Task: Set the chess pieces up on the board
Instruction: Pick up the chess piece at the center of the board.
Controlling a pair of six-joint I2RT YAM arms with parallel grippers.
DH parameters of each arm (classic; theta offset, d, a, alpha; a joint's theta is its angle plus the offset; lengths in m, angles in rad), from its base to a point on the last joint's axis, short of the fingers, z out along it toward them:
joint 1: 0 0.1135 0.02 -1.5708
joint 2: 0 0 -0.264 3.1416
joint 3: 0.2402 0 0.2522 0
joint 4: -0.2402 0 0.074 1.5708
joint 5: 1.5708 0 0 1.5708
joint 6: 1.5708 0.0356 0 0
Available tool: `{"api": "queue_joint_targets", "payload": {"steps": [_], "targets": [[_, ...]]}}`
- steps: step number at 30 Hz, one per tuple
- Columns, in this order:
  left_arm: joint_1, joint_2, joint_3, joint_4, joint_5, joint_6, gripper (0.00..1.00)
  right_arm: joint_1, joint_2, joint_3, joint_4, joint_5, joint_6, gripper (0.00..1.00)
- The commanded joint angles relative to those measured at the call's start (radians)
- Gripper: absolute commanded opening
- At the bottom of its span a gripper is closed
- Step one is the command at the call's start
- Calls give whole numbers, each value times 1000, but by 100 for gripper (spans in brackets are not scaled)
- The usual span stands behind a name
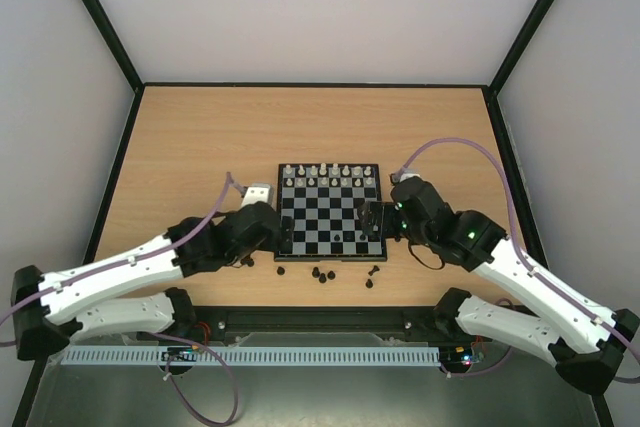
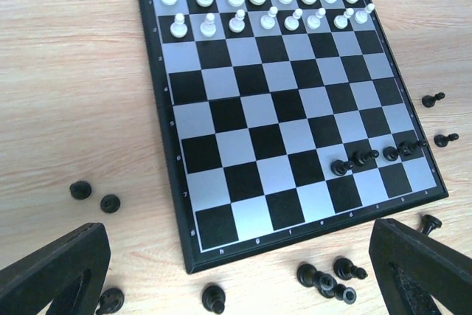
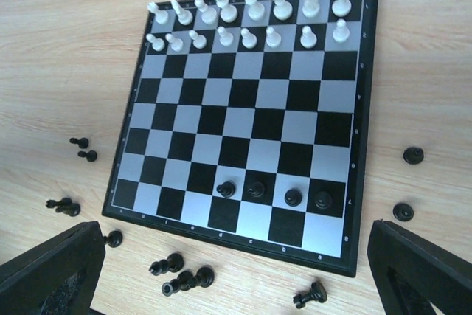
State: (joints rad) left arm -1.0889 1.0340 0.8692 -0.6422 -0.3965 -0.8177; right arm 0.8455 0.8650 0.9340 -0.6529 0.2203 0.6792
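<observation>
- Board (image 1: 330, 210) lies flat on the wooden table (image 1: 200, 137), straight ahead between the two arms.
- White pieces (image 3: 251, 23): sixteen, filling the board's two far rows, all standing.
- Black pawns (image 3: 273, 193): four side by side in the board's second row from the near edge, on its right half. The rest of the board is bare squares.
- Loose black pieces (image 1: 322, 273): scattered on the table off the board. Most are in a clump just beside its near edge, one on its side. A few more lie by its left and right edges.
- Left gripper (image 1: 272, 229): low at the board's left edge. Fingers (image 2: 55, 271) are spread wide with nothing between them.
- Right gripper (image 1: 373, 219): over the board's right edge, covering a strip of squares in the overhead view. Fingers (image 3: 428, 271) are also spread wide and hold nothing.
- Neither gripper touches a piece.
- From above, both grippers hide the table right beside the board's side edges.
- Purple cables (image 1: 455, 147) loop off both arms above the table, clear of the board.
</observation>
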Motion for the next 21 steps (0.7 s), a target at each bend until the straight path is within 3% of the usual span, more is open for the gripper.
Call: {"api": "queue_joint_targets", "payload": {"steps": [1,7,10,17,21], "targets": [[-5,-114,-66,4,-15,-56,99,6,-32,-49,17,24,87,99],[-7,-210,-99,9,6,-48,99,5,-107,-122,91,-5,78,99],[-5,-243,-118,29,-8,-31,99,6,-101,-139,86,64,74,99],[6,-192,-105,54,-54,-6,99,-12,25,-123,65,199,90,99],[57,-128,-92,86,-22,29,99,-124,108,-98,50,159,61,99]]}}
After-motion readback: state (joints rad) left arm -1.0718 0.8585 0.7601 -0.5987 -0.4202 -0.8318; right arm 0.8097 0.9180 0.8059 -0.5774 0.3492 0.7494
